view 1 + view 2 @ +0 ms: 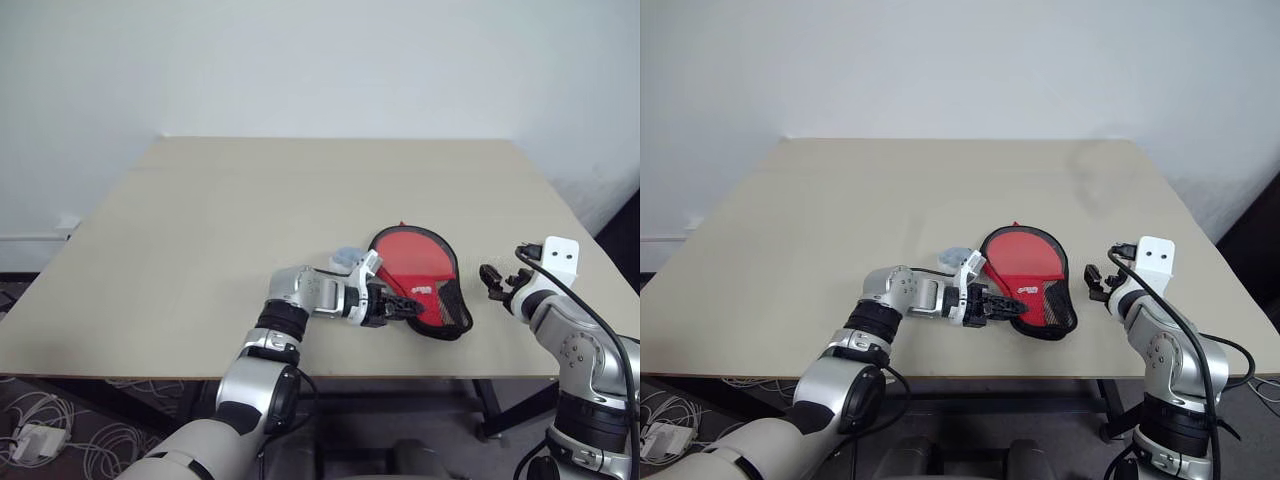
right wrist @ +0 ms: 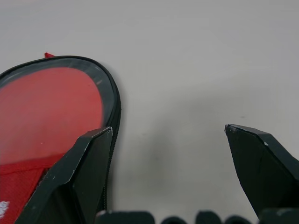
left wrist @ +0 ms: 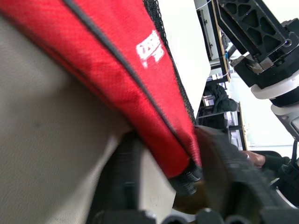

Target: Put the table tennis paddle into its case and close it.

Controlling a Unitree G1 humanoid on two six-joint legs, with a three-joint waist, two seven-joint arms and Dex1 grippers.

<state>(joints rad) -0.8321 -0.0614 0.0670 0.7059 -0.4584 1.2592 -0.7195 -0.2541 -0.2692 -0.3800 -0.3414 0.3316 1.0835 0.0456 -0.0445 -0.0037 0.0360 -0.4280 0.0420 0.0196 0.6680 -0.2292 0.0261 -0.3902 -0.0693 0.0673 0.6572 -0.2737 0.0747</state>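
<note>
The case (image 1: 415, 262) lies flat near the table's front edge, black-edged, with a round red half and a dark mesh part beside red fabric carrying a white logo (image 3: 150, 46). A red face shows through its clear round half (image 2: 46, 107); I cannot tell whether that is the table tennis paddle, and no handle shows. My left gripper (image 1: 405, 305) reaches in from the left and is closing on the case's near edge, with red fabric and black edging between its fingers (image 3: 219, 177). My right gripper (image 1: 500, 275) hovers open just right of the case, apart from it.
The beige table (image 1: 200, 250) stretches wide behind and to the left of the case. Its front edge runs close below both grippers. A white wall stands behind, and cables lie on the floor at the lower left (image 1: 40, 440).
</note>
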